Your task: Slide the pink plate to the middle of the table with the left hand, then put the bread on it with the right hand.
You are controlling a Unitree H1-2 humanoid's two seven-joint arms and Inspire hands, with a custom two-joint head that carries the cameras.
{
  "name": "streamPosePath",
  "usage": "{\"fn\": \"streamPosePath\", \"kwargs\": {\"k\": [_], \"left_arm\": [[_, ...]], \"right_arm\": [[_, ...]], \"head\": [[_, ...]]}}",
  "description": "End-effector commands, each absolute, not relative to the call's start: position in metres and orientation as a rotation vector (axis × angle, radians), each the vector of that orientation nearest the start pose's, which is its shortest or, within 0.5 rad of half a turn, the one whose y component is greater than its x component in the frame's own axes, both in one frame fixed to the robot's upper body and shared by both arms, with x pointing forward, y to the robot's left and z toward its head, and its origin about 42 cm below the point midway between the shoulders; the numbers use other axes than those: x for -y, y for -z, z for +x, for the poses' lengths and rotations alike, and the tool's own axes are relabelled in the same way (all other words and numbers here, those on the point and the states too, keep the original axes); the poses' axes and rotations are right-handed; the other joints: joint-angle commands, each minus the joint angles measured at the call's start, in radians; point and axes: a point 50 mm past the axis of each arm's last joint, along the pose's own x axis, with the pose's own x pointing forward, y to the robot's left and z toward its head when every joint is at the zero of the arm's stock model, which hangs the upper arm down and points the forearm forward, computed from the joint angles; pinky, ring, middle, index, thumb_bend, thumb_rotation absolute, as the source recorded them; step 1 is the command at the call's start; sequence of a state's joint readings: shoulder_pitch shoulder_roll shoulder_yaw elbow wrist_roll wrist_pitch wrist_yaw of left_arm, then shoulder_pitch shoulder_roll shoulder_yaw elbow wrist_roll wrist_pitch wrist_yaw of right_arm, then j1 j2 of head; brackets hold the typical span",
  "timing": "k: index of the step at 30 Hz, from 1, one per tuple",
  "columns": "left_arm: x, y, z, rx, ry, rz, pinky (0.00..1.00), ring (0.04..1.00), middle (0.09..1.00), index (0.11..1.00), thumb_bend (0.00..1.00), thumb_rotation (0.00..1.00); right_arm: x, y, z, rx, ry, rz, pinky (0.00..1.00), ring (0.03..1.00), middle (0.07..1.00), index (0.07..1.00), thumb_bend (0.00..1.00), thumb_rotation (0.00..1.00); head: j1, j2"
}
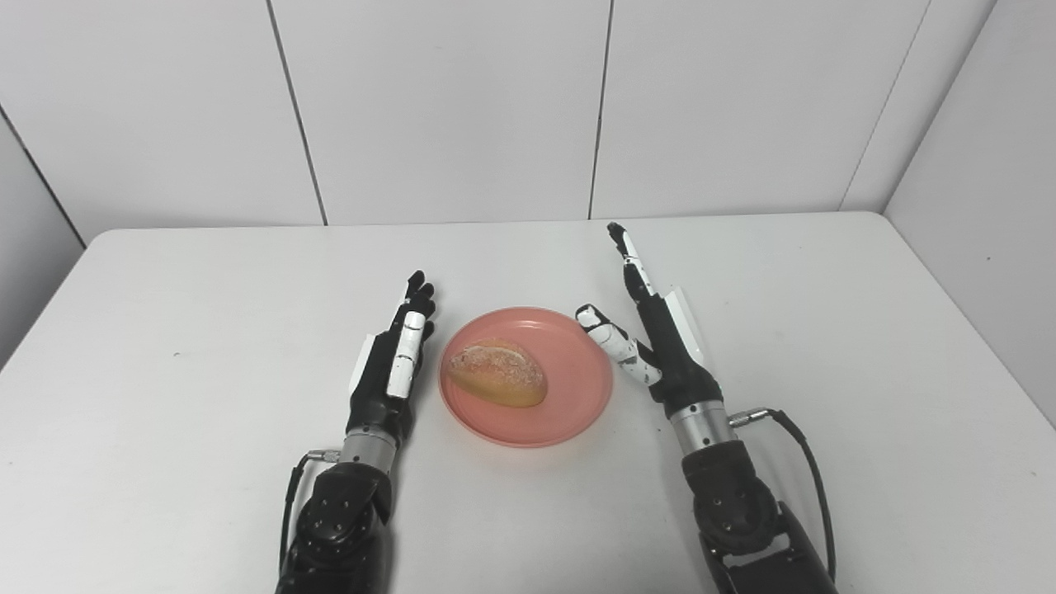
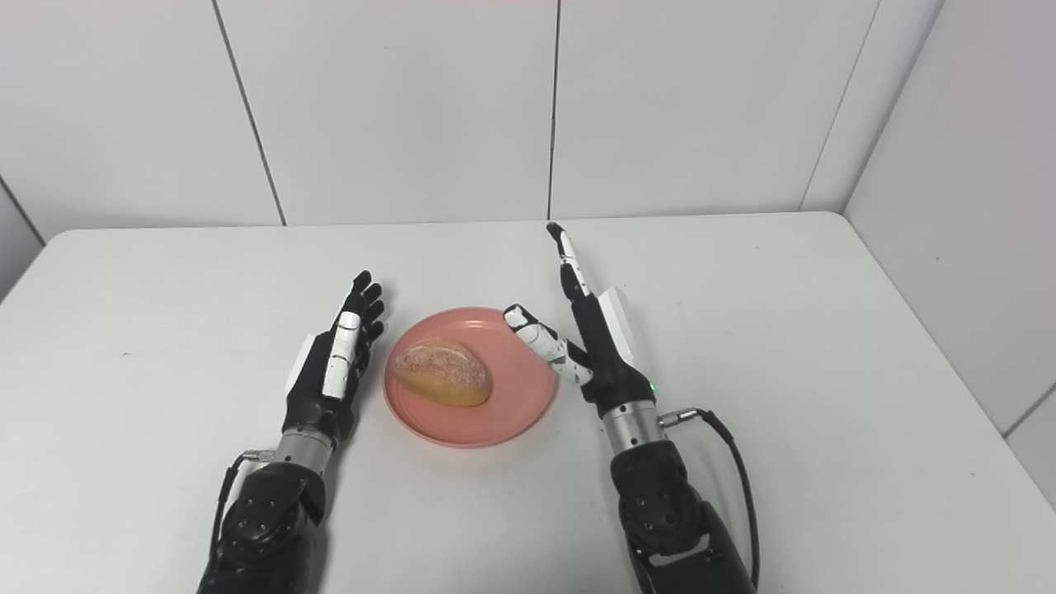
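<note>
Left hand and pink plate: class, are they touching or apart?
Apart. In the right eye view, a strip of white table shows between the open left hand and the rim of the pink plate.

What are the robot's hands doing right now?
Left hand: open, holding nothing.
Right hand: open, holding nothing.
</note>
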State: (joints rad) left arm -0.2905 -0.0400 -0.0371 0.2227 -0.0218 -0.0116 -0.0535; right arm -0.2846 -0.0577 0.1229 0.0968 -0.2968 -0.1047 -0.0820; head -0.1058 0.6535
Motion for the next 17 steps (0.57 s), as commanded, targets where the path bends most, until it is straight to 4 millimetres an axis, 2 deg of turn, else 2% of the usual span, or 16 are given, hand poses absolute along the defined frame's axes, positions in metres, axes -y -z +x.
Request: {"fn": "streamPosePath", "kwargs": {"k": [1,7,10,17], "left_arm": [[-0.154,-0.146,0.381,0.132,0.18,-0.038,1.0,1.0,1.0,1.0,0.63,1.0],[-0.155,-0.146,0.38,0.134,0.174,-0.034,1.0,1.0,1.0,1.0,0.62,1.0],[-0.155,-0.147,0.379,0.133,0.171,-0.025,1.0,1.0,1.0,1.0,0.61,1.0],[-0.156,-0.149,0.379,0.133,0.174,-0.03,1.0,1.0,1.0,1.0,0.62,1.0]], "right_arm": [[0.178,-0.176,0.37,0.337,-0.078,-0.289,1.0,1.0,1.0,1.0,0.66,1.0],[0.187,-0.167,0.37,0.273,-0.044,-0.151,1.0,1.0,1.0,1.0,0.68,1.0],[0.187,-0.163,0.369,0.239,-0.043,-0.068,1.0,1.0,1.0,1.0,0.66,1.0],[0.179,-0.154,0.366,0.191,-0.048,0.007,1.0,1.0,1.0,1.0,0.7,0.99]], "head": [[0.0,-0.001],[-0.001,-0.001],[-0.001,0.003],[-0.002,0.016]]}}
